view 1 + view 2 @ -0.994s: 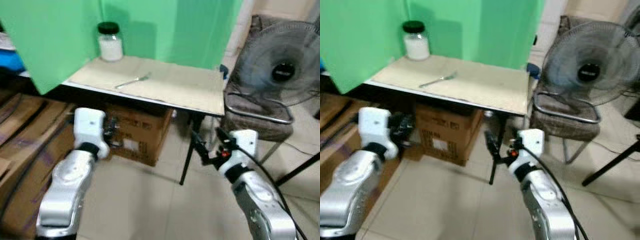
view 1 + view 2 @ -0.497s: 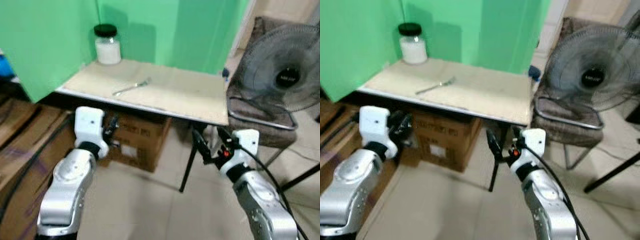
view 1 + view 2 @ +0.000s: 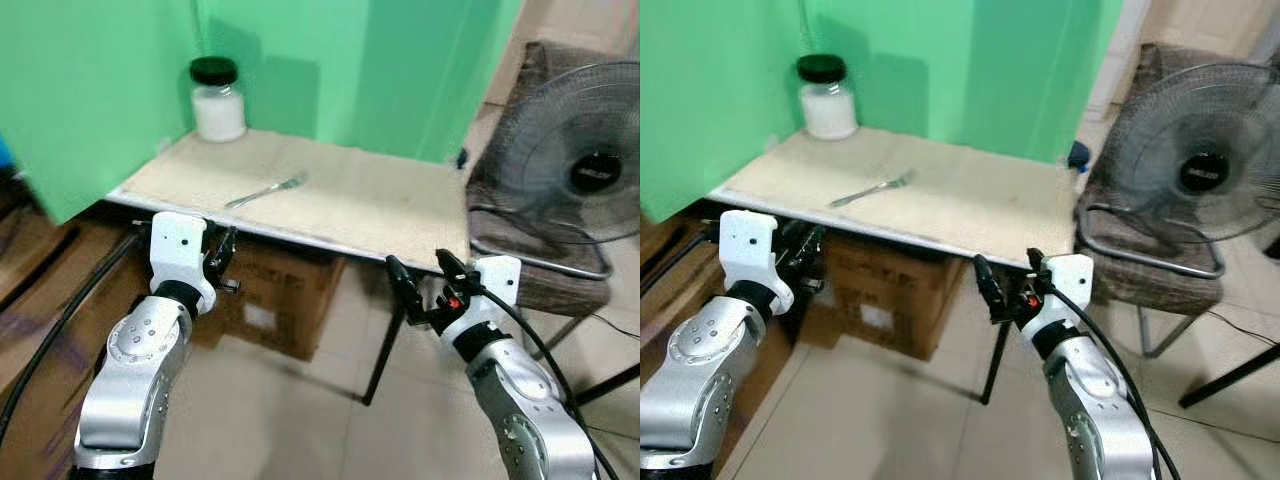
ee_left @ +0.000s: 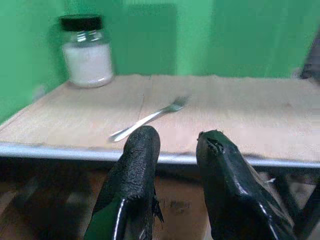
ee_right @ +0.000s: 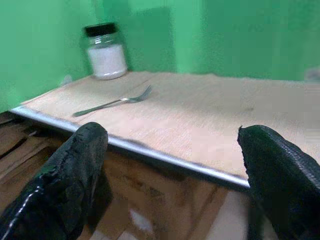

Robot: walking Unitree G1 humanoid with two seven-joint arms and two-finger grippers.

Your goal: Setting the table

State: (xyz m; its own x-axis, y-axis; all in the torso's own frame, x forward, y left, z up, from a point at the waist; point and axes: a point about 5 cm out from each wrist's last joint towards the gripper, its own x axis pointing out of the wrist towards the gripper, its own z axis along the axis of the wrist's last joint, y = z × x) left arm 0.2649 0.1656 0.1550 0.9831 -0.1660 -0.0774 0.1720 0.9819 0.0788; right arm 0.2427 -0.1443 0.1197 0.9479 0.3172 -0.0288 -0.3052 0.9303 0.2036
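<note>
Fork and jar on worktop. Left hand just in front of near edge, slightly parted; right hand spread wide, both empty.

You see a silver fork lying flat and slantwise on the tan table, tines toward the back.

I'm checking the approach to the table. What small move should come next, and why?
Probably move the left claw forward over the table edge and then lower it toward the fork. The fork lies untouched near that side, and both claws are higher than the tabletop, the right claw farther away.
</note>
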